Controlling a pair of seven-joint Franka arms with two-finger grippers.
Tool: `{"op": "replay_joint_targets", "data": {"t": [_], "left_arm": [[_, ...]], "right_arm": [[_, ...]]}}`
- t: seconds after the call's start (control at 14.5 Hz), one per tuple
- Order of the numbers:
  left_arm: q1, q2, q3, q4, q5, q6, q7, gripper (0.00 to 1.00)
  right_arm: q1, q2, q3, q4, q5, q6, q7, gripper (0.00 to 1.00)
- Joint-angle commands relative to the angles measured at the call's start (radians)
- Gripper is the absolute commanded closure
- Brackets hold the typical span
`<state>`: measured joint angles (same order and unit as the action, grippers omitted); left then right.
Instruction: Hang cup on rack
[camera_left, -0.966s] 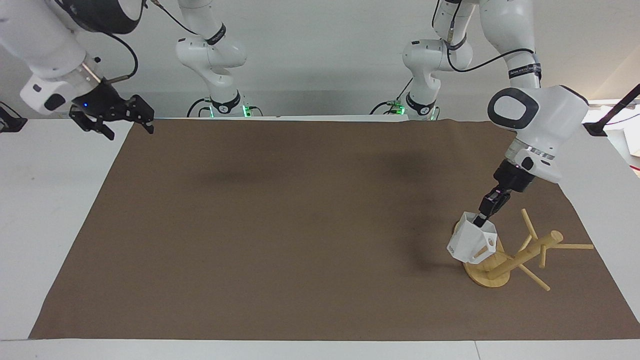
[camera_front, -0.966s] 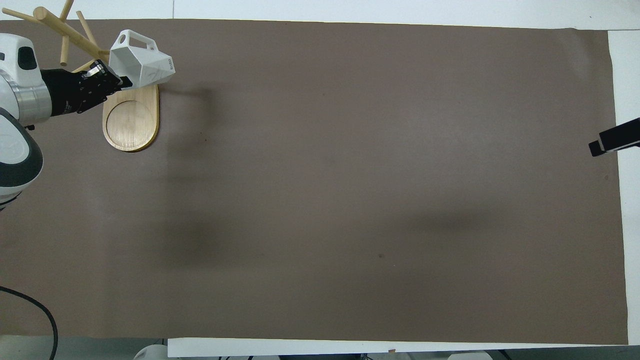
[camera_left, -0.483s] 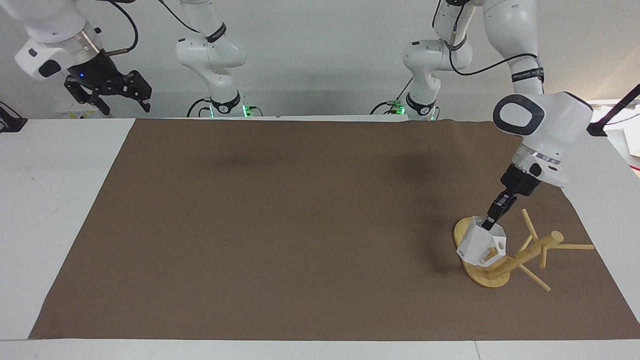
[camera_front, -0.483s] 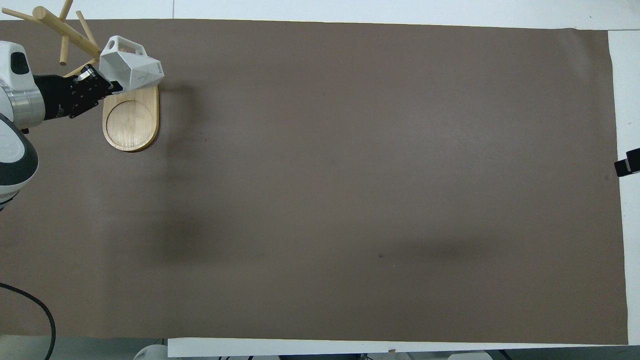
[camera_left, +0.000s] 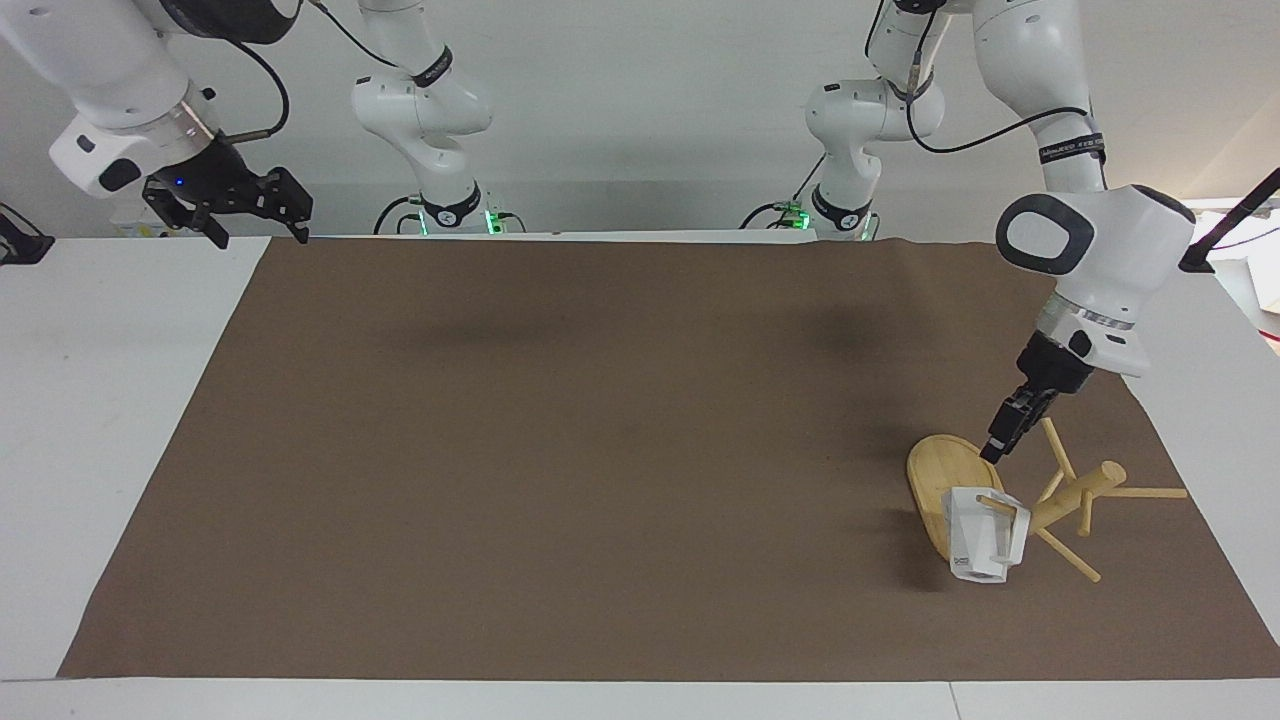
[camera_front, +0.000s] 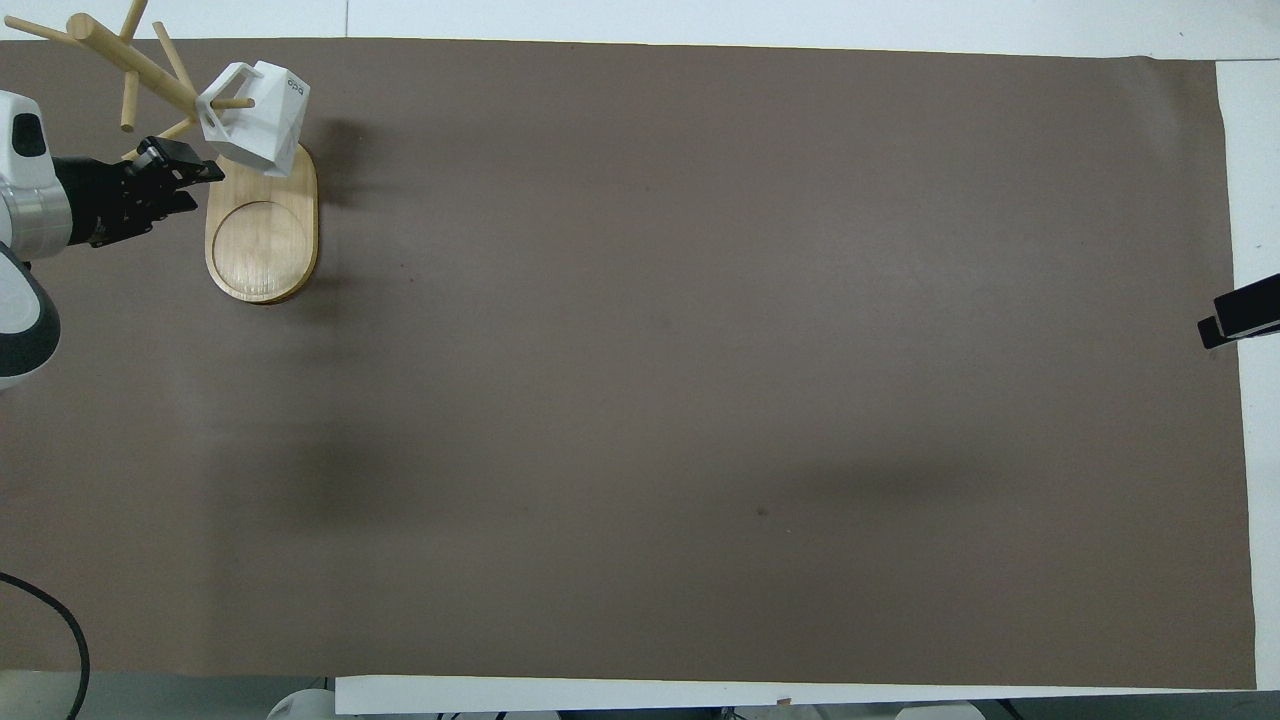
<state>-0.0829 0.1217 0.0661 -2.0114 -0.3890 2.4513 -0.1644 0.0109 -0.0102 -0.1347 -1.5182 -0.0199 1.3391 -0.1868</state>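
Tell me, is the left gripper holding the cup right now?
No, the left gripper is clear of the cup, which hangs by its handle on a peg of the rack.

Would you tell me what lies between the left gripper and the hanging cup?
Only a bare end of the rack base separates the left gripper from the cup, clearest facing.

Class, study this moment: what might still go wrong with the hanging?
1. The white faceted plastic cup hangs by its handle on one thin peg of the bamboo mug rack; it may slip off.
2. The left claw is beside the rack's pegs and might knock them.
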Motion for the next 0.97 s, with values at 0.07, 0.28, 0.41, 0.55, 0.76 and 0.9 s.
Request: {"op": "replay_joint_targets", "data": {"t": [0.07, 0.28, 0.41, 0.55, 0.76, 0.9], "left_arm": [[0.018, -0.115, -0.006, 0.046, 0.386, -0.335, 0.0, 0.0], [0.02, -0.111, -0.005, 0.202, 0.456, -0.64, 0.043, 0.0], [0.031, -0.112, -0.003, 0.281, 0.464, -0.776, 0.138, 0.0], [0.031, -0.103, -0.003, 0.365, 0.464, -0.863, 0.163, 0.0], [0.019, -0.068, -0.015, 0.483, 0.463, -0.993, 0.166, 0.0], [0.009, -0.036, -0.02, 0.542, 0.45, -1.034, 0.186, 0.0]], "right_arm": [[0.003, -0.01, 0.0, 0.001, -0.022, -0.024, 0.021, 0.0], [0.003, -0.016, 0.0, -0.007, -0.022, -0.023, 0.021, 0.0], [-0.003, -0.017, -0.003, -0.008, -0.022, -0.023, 0.02, 0.0], [-0.022, -0.017, -0.003, -0.011, -0.022, -0.023, 0.02, 0.0], [-0.022, -0.017, -0.003, -0.008, -0.022, -0.024, 0.02, 0.0], [-0.029, -0.019, -0.003, -0.011, -0.023, -0.025, 0.018, 0.0]]}}
